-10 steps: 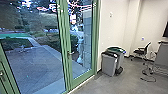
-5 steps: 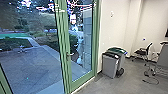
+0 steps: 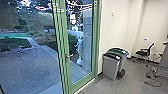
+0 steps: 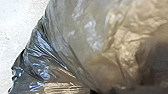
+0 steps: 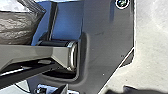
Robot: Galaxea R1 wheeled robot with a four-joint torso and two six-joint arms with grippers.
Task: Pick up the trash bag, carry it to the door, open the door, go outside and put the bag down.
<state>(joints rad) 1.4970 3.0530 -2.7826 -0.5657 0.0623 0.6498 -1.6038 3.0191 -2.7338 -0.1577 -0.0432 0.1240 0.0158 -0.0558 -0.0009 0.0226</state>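
A shiny, crinkled translucent trash bag [image 4: 100, 50] takes up most of the left wrist view, close to the camera, with pale floor beyond it. Part of the same kind of crumpled bag [image 5: 15, 27] shows in the right wrist view, beside the robot's body. Glass doors in green frames [image 3: 62, 47] stand at the left and middle of the head view, with a lever handle [image 3: 69, 55] on the upright of the narrower door. That door looks closed. How the fingers of either gripper stand cannot be told.
Two grey bins, one with a black lid [image 3: 111, 66] and one with a green lid [image 3: 119, 51], stand against the wall right of the door. Farther right are an office chair [image 3: 143, 53] and a cable [image 3: 153, 82] on the floor. Paving [image 3: 32, 67] and hedges lie beyond the glass.
The head camera's view has shifted slightly, with the left door upright now more tilted and the bins a little lower and farther right. The door looks unmoved.
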